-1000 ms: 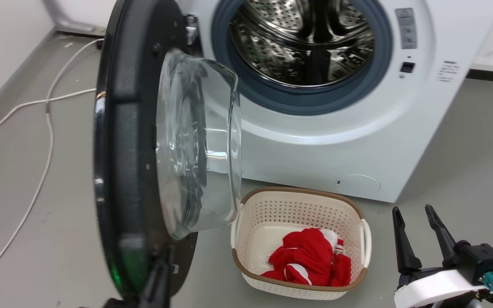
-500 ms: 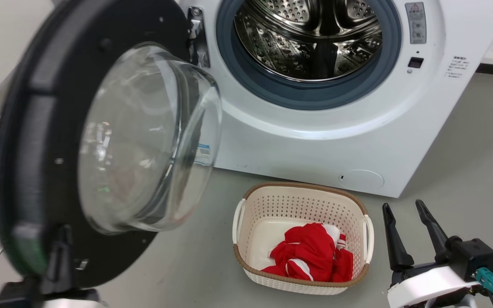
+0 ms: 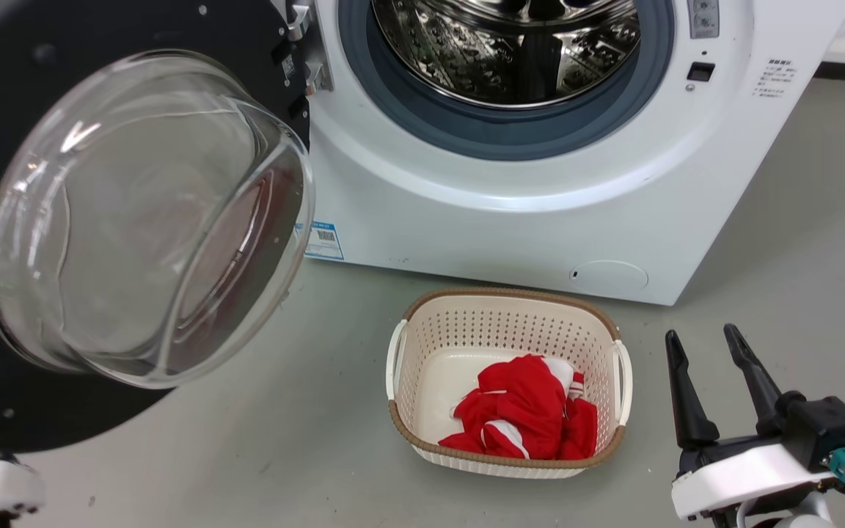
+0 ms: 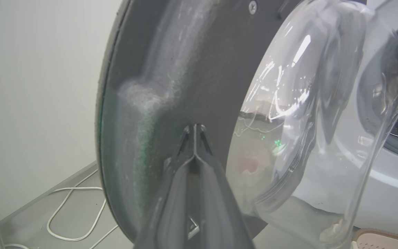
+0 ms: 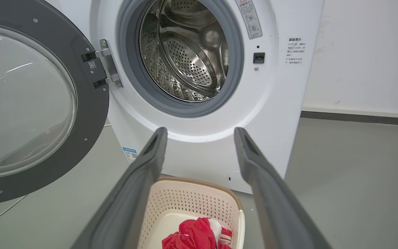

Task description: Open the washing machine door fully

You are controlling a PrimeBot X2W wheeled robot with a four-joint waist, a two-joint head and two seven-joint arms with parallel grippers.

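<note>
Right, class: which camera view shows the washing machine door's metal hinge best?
The right wrist view: the hinge sits whole between washing machine door and washing machine. The head view catches it small at the top edge; the left wrist view faces the door's inner rim.

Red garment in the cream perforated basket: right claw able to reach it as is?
Probably yes. The right claw is open, the red crumpled garment lies uncovered in the cream perforated plastic basket just beside it, nothing between.
</note>
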